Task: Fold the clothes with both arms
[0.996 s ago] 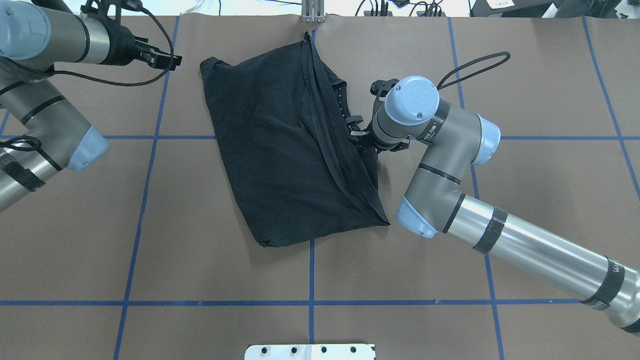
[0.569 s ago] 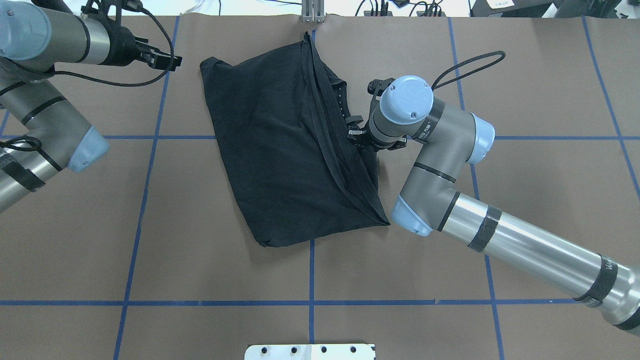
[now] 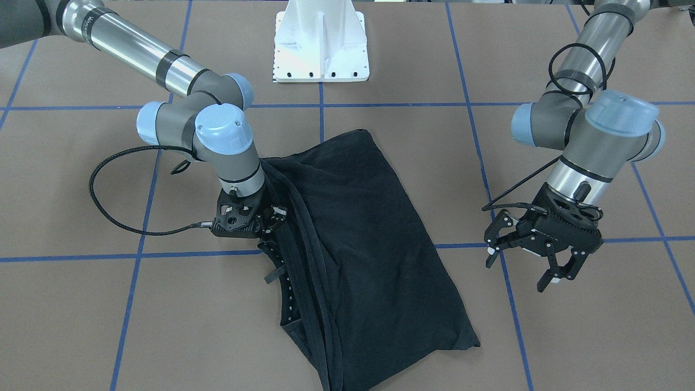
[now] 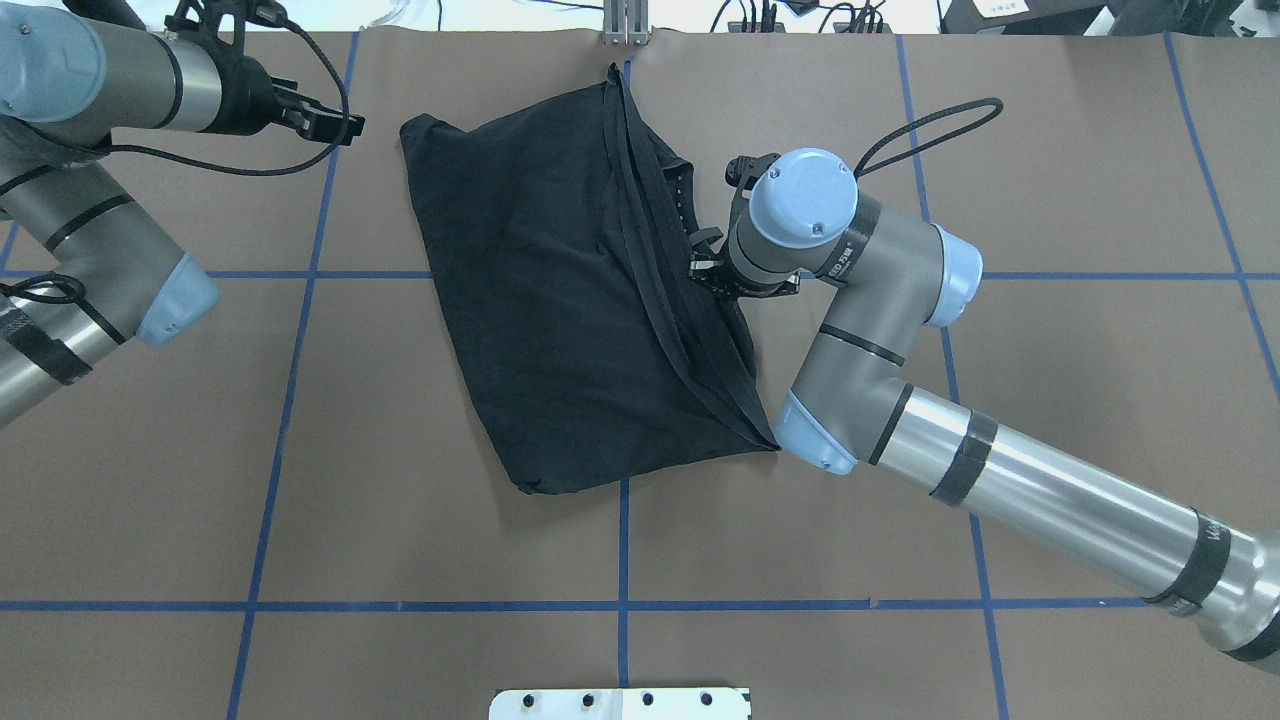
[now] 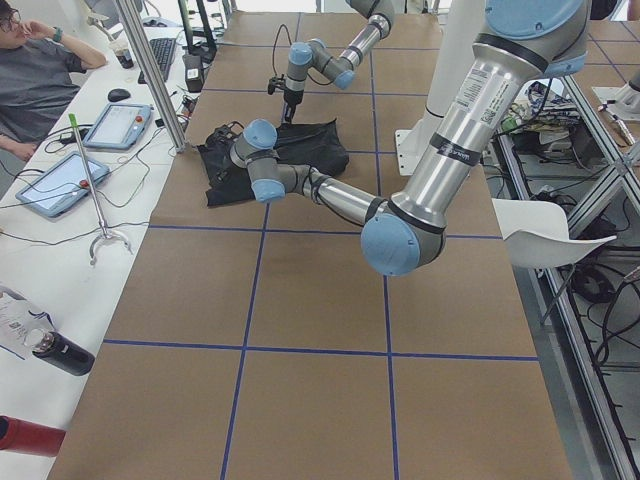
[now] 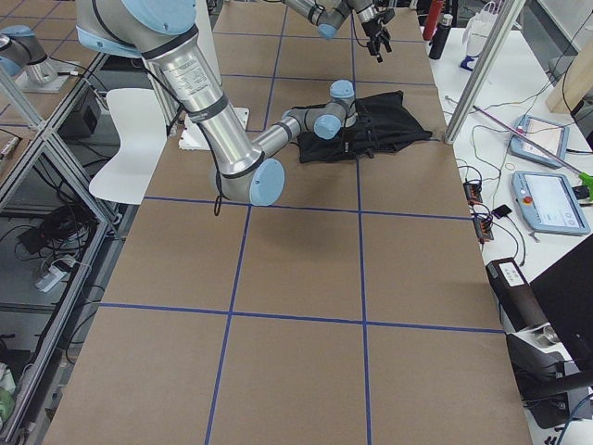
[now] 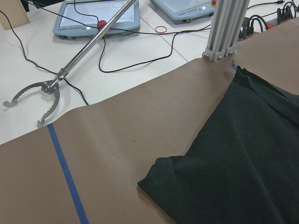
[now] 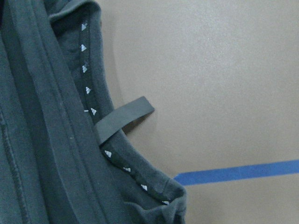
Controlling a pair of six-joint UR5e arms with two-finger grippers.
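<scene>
Brown paper with blue tape lines covers the table (image 4: 400,520). The black shirt (image 4: 560,300) lies folded on it, plain side up, towards the side far from the robot. The right gripper (image 3: 271,214) sits at the shirt's layered edge by the collar; whether it grips, I cannot tell. The left gripper (image 3: 521,269) hangs splayed above the paper, well apart from the shirt. A collar loop (image 8: 124,116) juts sideways.
</scene>
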